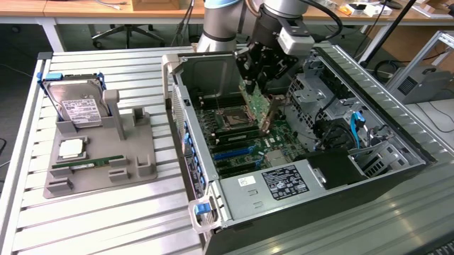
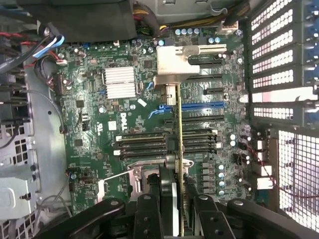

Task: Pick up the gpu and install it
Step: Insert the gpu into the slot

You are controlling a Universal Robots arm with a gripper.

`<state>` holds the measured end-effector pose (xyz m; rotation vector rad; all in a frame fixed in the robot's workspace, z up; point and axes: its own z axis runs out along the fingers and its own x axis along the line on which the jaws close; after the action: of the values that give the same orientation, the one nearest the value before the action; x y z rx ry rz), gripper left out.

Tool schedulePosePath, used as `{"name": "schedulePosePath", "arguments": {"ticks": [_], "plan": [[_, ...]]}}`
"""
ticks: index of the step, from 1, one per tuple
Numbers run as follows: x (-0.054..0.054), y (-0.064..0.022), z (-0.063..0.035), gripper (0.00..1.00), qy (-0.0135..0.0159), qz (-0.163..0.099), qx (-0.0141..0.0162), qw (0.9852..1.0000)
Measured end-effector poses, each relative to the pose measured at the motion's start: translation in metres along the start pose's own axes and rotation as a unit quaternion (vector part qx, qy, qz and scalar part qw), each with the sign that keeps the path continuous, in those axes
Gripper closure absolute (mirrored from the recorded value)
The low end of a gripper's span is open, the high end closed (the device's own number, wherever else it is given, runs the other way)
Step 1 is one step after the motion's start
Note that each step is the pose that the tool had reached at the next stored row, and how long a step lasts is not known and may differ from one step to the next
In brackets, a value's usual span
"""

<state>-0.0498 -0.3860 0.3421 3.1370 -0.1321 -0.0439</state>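
Note:
My gripper (image 1: 257,84) is inside the open computer case (image 1: 397,122), shut on the gpu (image 1: 260,109). The gpu is a thin flat card that hangs down from the fingers, slightly tilted, just above the motherboard (image 1: 241,141). In the wrist view the gpu (image 2: 179,134) is edge-on, a narrow strip running out from between the black fingers (image 2: 149,211) of my gripper (image 2: 178,201). Its silvery metal end (image 2: 185,62) lies over the expansion slots (image 2: 204,105), close to the blue one.
A grey holder (image 1: 99,170) on the slatted table at the exterior view's left carries a hard drive (image 1: 78,109) and a green memory stick (image 1: 89,162). Inside the case are the power supply (image 1: 284,180), a drive cage (image 1: 312,90) and blue cables (image 1: 356,125).

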Motion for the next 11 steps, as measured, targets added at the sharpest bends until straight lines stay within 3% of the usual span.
{"name": "schedulePosePath", "arguments": {"ticks": [7,11], "plan": [[0.0,0.0,0.0008,0.7,0.0001,0.052,-0.0019,0.9987],[0.0,0.0,0.0016,0.7,0.0001,0.09,-0.0022,0.9959]]}}
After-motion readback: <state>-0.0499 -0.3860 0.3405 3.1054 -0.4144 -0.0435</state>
